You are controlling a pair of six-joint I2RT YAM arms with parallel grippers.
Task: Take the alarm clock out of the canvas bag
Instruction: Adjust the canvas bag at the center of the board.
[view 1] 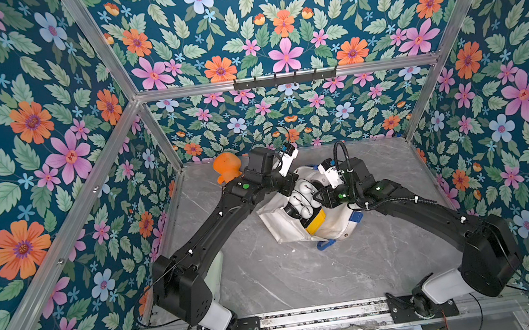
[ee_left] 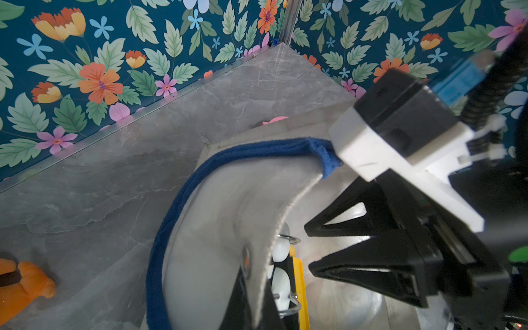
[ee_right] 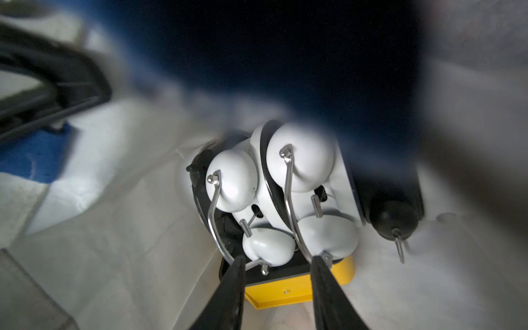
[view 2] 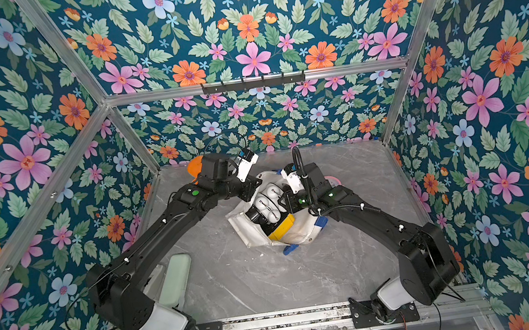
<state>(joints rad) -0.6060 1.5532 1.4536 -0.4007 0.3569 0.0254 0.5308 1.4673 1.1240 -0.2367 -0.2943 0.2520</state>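
canvas bag (view 1: 285, 229): one; white fabric with blue loop handles (view 1: 325, 244) and blue strap patches; it is laid crumpled near the middle of the tabletop (view 1: 306, 278), with its mouth pulled open.
bag contents: two white alarm clocks (ee_right: 300, 171) are seen side by side, each with twin round bells and a bent wire handle. One black bell (ee_right: 393, 218) is seen beside them and one yellow item (ee_right: 280, 294) under them.
left gripper (ee_left: 253, 297): the jaws are closed on the bag's rim, which is held up.
right gripper (ee_right: 278, 261): the jaws are parted inside the bag mouth, with their tips at the clocks' wire handles. One white bell is between them and nothing is clamped.
orange plush toy (view 1: 227, 170): one, at the far left corner of the tabletop.
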